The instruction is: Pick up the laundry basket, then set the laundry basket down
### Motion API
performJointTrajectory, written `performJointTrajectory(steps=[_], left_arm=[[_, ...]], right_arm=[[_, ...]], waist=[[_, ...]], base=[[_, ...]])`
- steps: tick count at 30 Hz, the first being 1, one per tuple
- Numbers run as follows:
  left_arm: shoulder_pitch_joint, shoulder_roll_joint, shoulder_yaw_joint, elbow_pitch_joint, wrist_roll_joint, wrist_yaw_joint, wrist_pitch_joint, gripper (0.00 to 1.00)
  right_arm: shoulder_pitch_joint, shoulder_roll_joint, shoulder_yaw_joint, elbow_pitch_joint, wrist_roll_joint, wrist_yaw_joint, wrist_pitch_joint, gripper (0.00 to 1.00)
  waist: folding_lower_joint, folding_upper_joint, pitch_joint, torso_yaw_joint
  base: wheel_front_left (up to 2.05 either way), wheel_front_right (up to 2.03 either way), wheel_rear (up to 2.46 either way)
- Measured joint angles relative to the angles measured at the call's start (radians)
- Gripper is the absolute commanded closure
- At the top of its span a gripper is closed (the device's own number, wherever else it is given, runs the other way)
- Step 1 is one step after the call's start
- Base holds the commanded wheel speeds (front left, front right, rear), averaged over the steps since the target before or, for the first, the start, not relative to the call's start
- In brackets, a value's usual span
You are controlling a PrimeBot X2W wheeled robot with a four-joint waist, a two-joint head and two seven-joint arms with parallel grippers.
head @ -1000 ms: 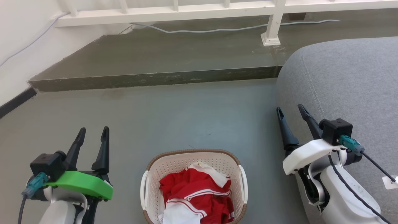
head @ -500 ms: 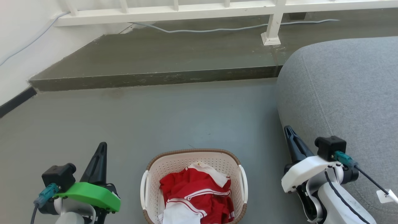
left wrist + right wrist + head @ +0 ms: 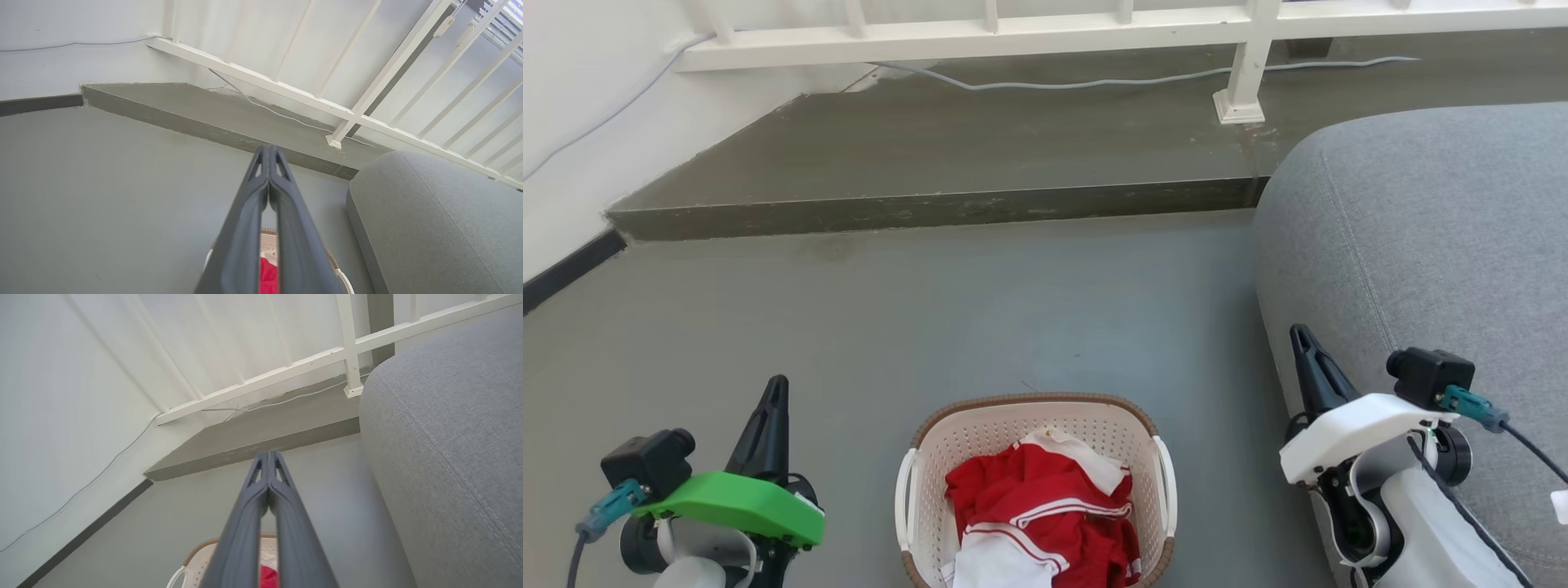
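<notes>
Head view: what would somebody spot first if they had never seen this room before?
The bright red and white clothes jump out first, piled in the cream laundry basket on the grey floor at the bottom middle. Next is the big grey sofa on the right. The left gripper and the right gripper sit on either side of the basket, both shut and not touching it.

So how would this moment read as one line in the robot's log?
laundry basket: on floor, ungrasped | left claw: shut, empty | right claw: shut, empty
</notes>
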State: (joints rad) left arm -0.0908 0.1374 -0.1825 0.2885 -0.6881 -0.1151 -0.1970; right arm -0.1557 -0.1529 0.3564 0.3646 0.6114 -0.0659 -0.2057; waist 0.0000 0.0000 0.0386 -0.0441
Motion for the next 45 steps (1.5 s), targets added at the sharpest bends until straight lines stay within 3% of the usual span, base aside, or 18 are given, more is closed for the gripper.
performJointTrajectory(steps=[45], left_arm=[[0.0,-0.053,0.132,-0.002,-0.463,-0.001,0.157,1.0]], right_arm=[[0.024,0.054,-0.242,-0.036,0.504,0.092,0.158,1.0]], waist=[[0.0,0.0,-0.018,0.023]], base=[[0.0,0.0,0.0]])
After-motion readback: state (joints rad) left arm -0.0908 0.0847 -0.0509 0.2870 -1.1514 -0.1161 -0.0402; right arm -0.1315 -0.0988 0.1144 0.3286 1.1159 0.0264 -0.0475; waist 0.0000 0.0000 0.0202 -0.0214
